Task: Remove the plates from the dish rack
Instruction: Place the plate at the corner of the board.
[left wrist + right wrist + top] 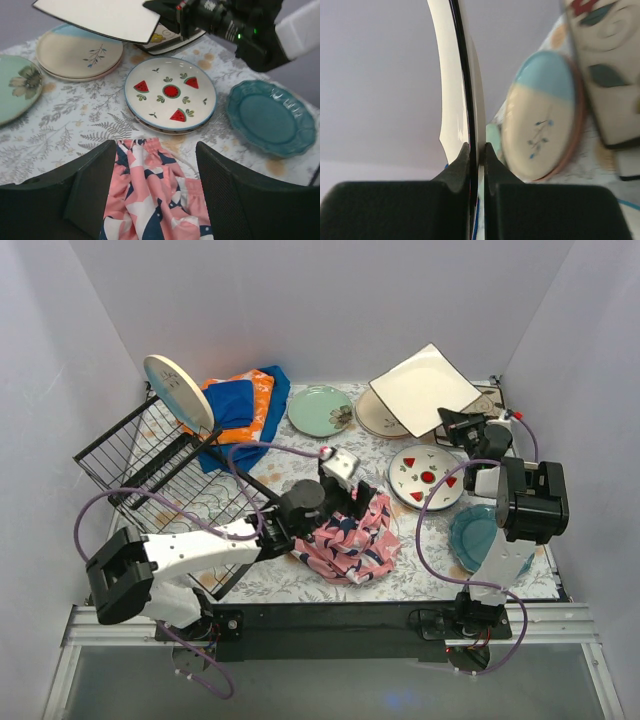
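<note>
pink patterned cloth [350, 540], seemingly folded blue-orange cloths [245, 405]

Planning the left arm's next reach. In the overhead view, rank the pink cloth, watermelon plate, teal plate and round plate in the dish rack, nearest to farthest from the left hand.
From the left hand:
1. pink cloth, right beneath it
2. watermelon plate, to its right
3. teal plate, near right side
4. round plate in the dish rack, far left

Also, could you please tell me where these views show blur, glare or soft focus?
Top external: even light, soft shadows, all sharp. Left wrist: watermelon plate crisp, small glints on the teal plate, near fingers dark and soft. Right wrist: the edge-on square plate carries a bright glare streak; the cream-and-blue plate behind is blurred.
</note>
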`<state>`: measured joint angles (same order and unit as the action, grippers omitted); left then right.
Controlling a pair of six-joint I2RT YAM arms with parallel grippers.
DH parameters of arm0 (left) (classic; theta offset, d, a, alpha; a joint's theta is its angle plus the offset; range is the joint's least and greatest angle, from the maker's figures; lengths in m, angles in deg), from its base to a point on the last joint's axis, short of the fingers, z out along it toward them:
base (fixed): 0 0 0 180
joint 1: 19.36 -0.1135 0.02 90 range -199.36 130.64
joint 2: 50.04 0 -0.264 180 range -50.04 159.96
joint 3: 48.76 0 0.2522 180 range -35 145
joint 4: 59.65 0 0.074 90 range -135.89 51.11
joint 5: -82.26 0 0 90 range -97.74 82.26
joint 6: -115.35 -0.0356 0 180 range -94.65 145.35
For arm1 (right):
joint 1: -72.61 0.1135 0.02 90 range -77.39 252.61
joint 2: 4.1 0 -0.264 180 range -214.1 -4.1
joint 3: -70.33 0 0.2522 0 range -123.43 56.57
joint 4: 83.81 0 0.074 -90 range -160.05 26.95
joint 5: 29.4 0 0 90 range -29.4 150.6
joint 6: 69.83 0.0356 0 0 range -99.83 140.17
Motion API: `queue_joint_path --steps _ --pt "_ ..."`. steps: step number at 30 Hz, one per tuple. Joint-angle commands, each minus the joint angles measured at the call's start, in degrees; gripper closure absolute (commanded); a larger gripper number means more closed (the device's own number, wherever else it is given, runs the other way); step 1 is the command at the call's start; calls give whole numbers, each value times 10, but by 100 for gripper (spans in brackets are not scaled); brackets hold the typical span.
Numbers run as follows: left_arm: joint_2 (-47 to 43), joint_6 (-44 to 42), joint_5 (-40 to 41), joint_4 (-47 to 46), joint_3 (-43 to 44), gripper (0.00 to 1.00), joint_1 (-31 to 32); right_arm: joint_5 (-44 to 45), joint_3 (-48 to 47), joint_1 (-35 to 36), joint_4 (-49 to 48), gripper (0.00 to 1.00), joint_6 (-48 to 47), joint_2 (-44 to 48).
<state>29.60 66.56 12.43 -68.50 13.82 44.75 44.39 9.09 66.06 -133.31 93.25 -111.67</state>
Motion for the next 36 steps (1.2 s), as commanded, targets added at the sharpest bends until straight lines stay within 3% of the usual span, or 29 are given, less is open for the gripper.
queue_joint_path --steps 1,8,14,30,31,34,36 --pt "-52 214 -132 88 -11 36 -43 176 22 -20 -191 99 -16 62" --pt "-114 219 -120 81 -72 36 -44 289 34 -23 -325 99 -2 -5" --pt "-150 208 -102 55 -103 36 -43 326 12 -30 -329 99 20 -47" --pt "-95 198 -93 71 -82 36 -43 343 -67 -43 -339 99 59 -152" --pt "-95 197 -91 71 -82 36 -43 334 -71 -43 -338 97 58 -155" --pt "-98 195 -85 73 -82 36 -43 328 -65 -42 -310 74 59 -153" --pt "-101 195 -83 72 -84 36 -43 322 -58 -45 -299 67 77 -154"
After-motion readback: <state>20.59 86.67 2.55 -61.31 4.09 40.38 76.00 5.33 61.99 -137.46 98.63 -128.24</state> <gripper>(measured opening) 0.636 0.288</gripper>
